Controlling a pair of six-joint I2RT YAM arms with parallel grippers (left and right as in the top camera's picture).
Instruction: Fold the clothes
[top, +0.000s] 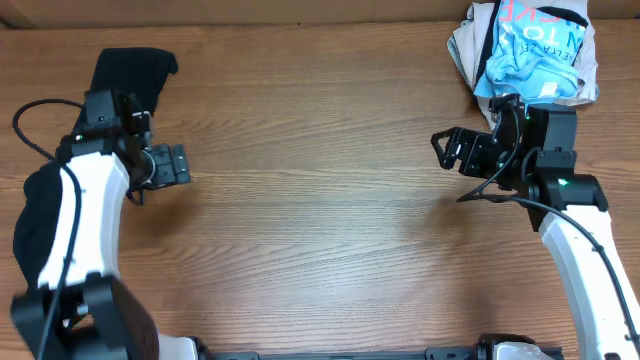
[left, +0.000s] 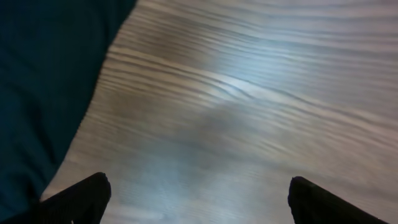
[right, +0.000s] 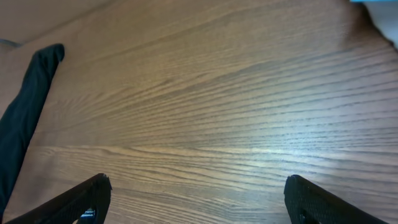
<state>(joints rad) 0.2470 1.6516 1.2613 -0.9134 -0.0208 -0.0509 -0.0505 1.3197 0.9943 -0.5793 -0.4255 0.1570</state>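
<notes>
The black garment (top: 130, 72) lies along the table's left side, bunched at the far left and running down to the left edge (top: 40, 215), partly hidden under my left arm. It fills the left of the left wrist view (left: 43, 81) and shows as a dark strip in the right wrist view (right: 25, 118). My left gripper (top: 180, 165) is open and empty over bare wood just right of the garment (left: 199, 199). My right gripper (top: 442, 150) is open and empty over bare wood at the right, far from the garment (right: 198, 199).
A pile of light-blue and beige printed garments (top: 530, 50) sits at the back right corner, just behind my right arm. Its edge shows at the top right of the right wrist view (right: 385, 12). The wooden table (top: 320, 200) lies between the two grippers.
</notes>
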